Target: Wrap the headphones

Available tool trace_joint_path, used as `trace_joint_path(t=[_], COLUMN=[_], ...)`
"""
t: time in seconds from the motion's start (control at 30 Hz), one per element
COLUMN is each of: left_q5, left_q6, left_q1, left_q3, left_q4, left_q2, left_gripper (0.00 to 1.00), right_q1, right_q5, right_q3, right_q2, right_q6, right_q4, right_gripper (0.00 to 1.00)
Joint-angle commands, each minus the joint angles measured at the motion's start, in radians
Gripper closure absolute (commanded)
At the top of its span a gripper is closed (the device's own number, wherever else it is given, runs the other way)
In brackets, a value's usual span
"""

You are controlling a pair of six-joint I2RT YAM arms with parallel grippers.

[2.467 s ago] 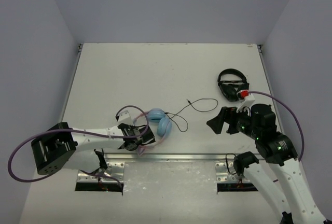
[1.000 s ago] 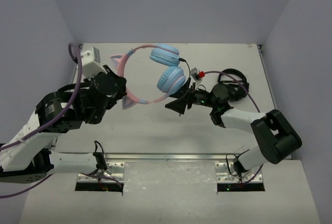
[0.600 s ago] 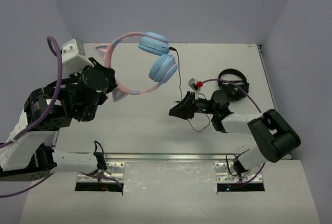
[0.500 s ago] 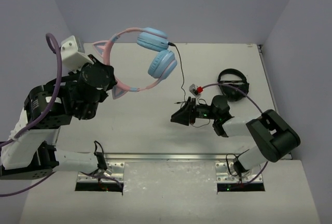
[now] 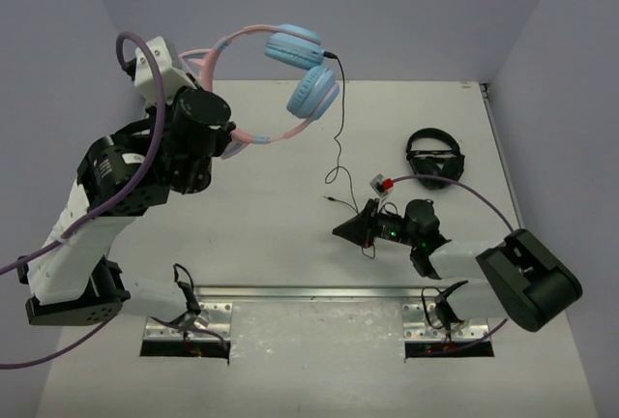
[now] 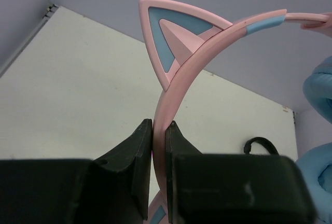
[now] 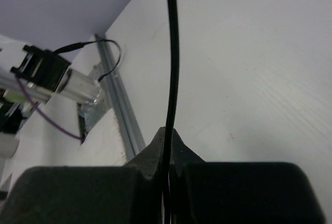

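Observation:
The headphones point(image 5: 295, 79), a pink cat-ear headband with two light blue earcups, hang in the air above the far left part of the table. My left gripper point(image 5: 229, 134) is raised and shut on the pink headband point(image 6: 176, 94) just below a cat ear point(image 6: 171, 32). The thin black cable point(image 5: 338, 133) drops from the upper earcup down to my right gripper point(image 5: 350, 231), which lies low over the table. In the right wrist view that gripper point(image 7: 167, 133) is shut on the cable point(image 7: 171, 53), which runs slack between its fingertips.
All-black headphones point(image 5: 432, 157) lie on the table at the right, behind the right arm, and also show in the left wrist view point(image 6: 264, 143). A metal rail point(image 5: 309, 292) runs along the table's near edge. Walls close in the table's left, far and right sides.
My right gripper has closed on the cable and moved lower. The left arm has lifted the headphones higher and a little to the right, and the cable now hangs with a loop in it.

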Motion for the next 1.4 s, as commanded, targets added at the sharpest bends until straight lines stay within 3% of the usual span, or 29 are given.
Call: trace_joint_path(t=[0.0,0.03,0.2,0.53,0.57,0.6,0.7,0.73,0.83,0.93,1.03,1.27,1.37], left_q5=[-0.019,-0.02,-0.048,-0.108,-0.071,0.011,0.127,0.211,0.366,0.44,0.497,0.566,0.555], left_q6=[0.135,0.183,0.32,0.564,0.532,0.515,0.457,0.443,0.414,0.356,0.328,0.288,0.277], left_q1=[0.089,0.109,0.154,0.164,0.164,0.164,0.164,0.164,0.163,0.164,0.163,0.163,0.163], left_q3=[0.059,0.066,0.287,0.218,0.203,0.179,-0.034,-0.176,-0.42,-0.562,-0.608,-0.641,-0.645], left_q4=[0.226,0.263,0.303,0.7,0.673,0.656,0.633,0.656,0.703,0.697,0.659,0.598,0.578], left_q2=[-0.017,-0.011,0.135,0.137,0.132,0.123,0.043,-0.013,-0.124,-0.196,-0.225,-0.262,-0.273], left_gripper=[1.0,1.0,1.0,1.0,1.0,0.99,1.0,1.0,1.0,1.0,1.0,1.0,1.0], right_q1=[0.002,0.002,0.002,0.002,0.002,0.002,0.002,0.003,0.002,0.002,0.002,0.003,0.002], right_q5=[0.325,0.361,0.426,0.502,0.466,0.44,0.302,0.277,0.275,0.304,0.3,0.19,0.255], right_q3=[-0.025,-0.034,-0.069,-0.118,-0.118,-0.12,-0.073,-0.021,0.12,0.255,0.351,0.429,0.452], right_q2=[-0.121,-0.146,-0.24,-0.389,-0.431,-0.459,-0.597,-0.669,-0.749,-0.787,-0.763,-0.617,-0.591], right_q6=[-0.033,-0.024,-0.007,0.033,0.021,-0.005,-0.053,-0.064,-0.127,-0.211,-0.297,-0.334,-0.357], right_q4=[-0.263,-0.36,-0.52,-0.703,-0.703,-0.714,-0.743,-0.79,-0.942,-1.065,-1.107,-1.039,-1.048], right_gripper=[0.99,0.99,0.99,0.95,0.88,0.64,0.45,0.33,0.16,0.12,0.1,0.15,0.16])
